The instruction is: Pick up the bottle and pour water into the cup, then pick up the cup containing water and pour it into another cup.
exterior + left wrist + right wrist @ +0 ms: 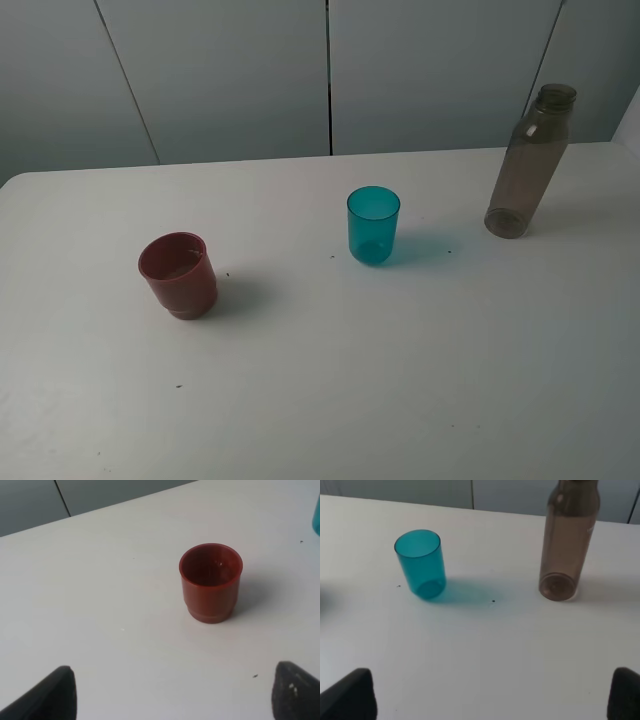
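The tall smoky grey-brown bottle (527, 164) stands upright at the back right of the white table; it also shows in the right wrist view (568, 540). The teal translucent cup (373, 225) stands upright near the middle, also in the right wrist view (421, 563). The squat dull-red cup (179, 275) stands upright at the left, also in the left wrist view (210, 582). Neither arm shows in the exterior high view. My left gripper (172, 695) is open and empty, short of the red cup. My right gripper (492, 695) is open and empty, short of the teal cup and bottle.
The white table (320, 400) ends at its far edge against grey wall panels (330, 70). A few small dark specks lie on the tabletop.
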You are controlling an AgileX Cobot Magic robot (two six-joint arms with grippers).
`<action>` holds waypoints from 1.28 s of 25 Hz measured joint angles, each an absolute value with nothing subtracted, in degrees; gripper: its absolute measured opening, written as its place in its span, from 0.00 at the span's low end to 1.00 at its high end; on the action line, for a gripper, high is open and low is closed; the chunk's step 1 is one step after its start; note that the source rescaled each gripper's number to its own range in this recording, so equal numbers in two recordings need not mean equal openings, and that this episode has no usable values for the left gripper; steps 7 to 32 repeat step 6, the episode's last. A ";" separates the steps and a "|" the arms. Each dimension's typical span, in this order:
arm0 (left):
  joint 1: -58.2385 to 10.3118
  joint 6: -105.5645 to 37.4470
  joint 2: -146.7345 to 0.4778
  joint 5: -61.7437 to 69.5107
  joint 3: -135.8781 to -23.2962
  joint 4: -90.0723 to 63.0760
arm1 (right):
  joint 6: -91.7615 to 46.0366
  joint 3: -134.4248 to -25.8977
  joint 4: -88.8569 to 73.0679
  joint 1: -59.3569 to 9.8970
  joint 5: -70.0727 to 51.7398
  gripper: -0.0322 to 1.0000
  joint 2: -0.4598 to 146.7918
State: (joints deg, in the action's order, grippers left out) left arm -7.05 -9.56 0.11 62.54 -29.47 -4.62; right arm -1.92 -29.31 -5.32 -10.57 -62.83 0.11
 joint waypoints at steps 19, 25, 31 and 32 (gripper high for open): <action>-7.05 -9.56 0.11 62.54 -29.47 -4.62 | -1.58 -29.31 -5.33 -5.52 -62.73 1.00 -0.02; -7.05 -9.56 0.11 62.54 -29.47 -4.62 | -1.58 -29.31 -5.33 -5.52 -62.73 1.00 -0.02; -7.05 -9.56 0.11 62.54 -29.47 -4.62 | -1.58 -29.31 -5.33 -5.52 -62.73 1.00 -0.02; -7.05 -9.56 0.11 62.54 -29.47 -4.62 | -1.58 -29.31 -5.33 -5.52 -62.73 1.00 -0.02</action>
